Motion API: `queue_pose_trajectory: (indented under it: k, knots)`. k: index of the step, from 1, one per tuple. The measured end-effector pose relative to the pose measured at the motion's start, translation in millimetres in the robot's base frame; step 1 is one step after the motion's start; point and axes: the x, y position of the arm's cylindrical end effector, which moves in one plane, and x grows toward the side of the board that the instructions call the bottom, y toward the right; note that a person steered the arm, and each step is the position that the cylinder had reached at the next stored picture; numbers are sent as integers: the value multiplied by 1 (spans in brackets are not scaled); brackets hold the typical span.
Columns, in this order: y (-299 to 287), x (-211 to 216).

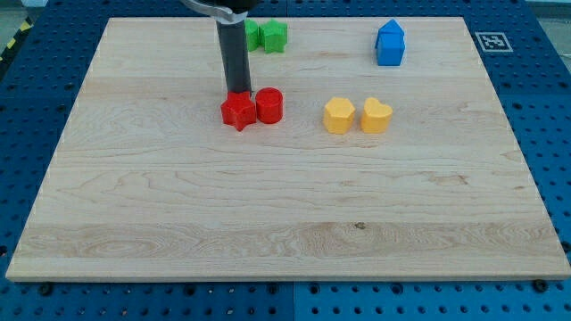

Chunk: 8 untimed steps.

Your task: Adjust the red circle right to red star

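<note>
The red circle, a short smooth cylinder with a flat top, stands on the wooden board a little toward the view's left of centre and in its upper half. It touches the red star, which sits just to its left, so the circle is on the star's right side; the star has blunt points and the same matte red finish. My tip comes down right behind the star, at its top edge as seen here, on the end of a straight dark rod that rises out of the view's top; it is about touching the star, and slightly left of the circle. The arm carries no pincer, only this rod, so nothing is opened, closed or gripped. To the view's right, well apart from the red pair, a yellow hexagon-like block and a yellow heart stand side by side, nearly touching. Near the board's top edge, a green block with a jagged outline stands beside a second green block partly hidden by the rod, its shape unclear. At the top right, a blue cube and a blue triangle right behind it stand together. The board is pale wood with long horizontal grain, resting on a blue perforated table.
</note>
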Motion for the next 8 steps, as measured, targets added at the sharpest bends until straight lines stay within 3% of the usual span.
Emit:
queue_pose_trajectory:
  k: [1, 2, 4, 8]
  knots:
    - [4, -34]
    - [22, -34]
    - [60, -3]
    - [53, 15]
